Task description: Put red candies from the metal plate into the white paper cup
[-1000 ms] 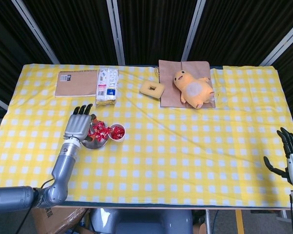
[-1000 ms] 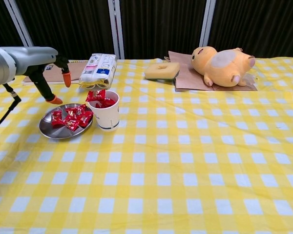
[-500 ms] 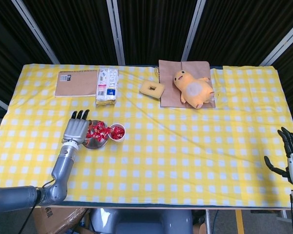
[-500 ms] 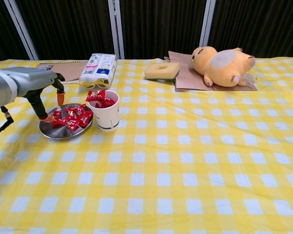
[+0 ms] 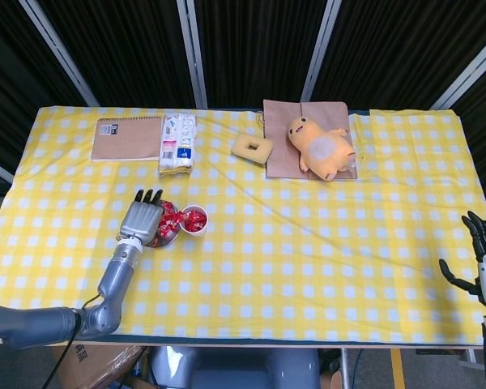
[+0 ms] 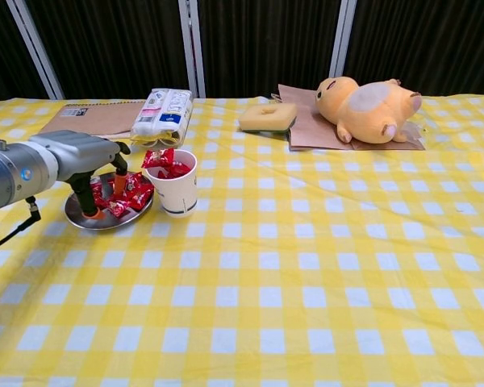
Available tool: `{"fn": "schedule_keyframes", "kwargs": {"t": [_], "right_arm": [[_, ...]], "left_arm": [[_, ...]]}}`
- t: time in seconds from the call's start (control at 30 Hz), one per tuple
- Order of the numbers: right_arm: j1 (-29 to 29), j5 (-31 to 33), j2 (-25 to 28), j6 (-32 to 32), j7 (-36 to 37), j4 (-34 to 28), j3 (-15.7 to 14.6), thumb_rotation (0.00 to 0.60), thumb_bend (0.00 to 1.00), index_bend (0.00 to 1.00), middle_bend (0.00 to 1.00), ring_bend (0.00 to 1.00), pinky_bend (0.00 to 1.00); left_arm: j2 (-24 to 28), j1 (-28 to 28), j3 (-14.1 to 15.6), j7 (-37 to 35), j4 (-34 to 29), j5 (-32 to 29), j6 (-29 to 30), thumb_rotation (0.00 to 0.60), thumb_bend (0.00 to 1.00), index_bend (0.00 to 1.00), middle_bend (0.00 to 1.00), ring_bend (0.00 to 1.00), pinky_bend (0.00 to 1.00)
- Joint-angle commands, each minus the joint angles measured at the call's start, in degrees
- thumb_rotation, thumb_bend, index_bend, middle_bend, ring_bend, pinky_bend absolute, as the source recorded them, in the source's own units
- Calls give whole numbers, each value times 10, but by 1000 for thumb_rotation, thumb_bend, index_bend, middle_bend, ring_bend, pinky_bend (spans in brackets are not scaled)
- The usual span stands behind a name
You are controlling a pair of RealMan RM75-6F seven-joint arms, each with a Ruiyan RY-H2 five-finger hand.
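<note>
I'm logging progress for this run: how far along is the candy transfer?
Partly done. The white paper cup already holds red candies heaped above its rim. In hand: the left hand is down over the round metal plate, fingers among the red wrapped candies; whether it grips one is unclear. Left: several candies on the plate. The right hand waits open at the table's right edge.

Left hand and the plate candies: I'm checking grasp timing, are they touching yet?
Touching: in the chest view, left hand fingertips reach down among the red candies.
</note>
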Motion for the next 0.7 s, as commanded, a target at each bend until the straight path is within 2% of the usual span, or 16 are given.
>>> {"fn": "schedule_keyframes", "kwargs": {"t": [0.03, 0.3, 0.7], "right_arm": [[0, 0, 0, 0, 1, 0, 0, 600, 409, 0, 0, 0, 0], [0, -1, 0, 2, 1, 1, -1, 600, 409, 0, 0, 0, 0], [0, -1, -1, 2, 1, 1, -1, 600, 410, 0, 0, 0, 0]], "left_arm": [[-4, -3, 0, 7, 5, -4, -1, 600, 258, 421, 0, 0, 16], [-2, -5, -2, 19, 4, -15, -4, 600, 260, 427, 0, 0, 16], [-16, 1, -10, -3, 11, 12, 0, 600, 260, 443, 0, 0, 16]]}}
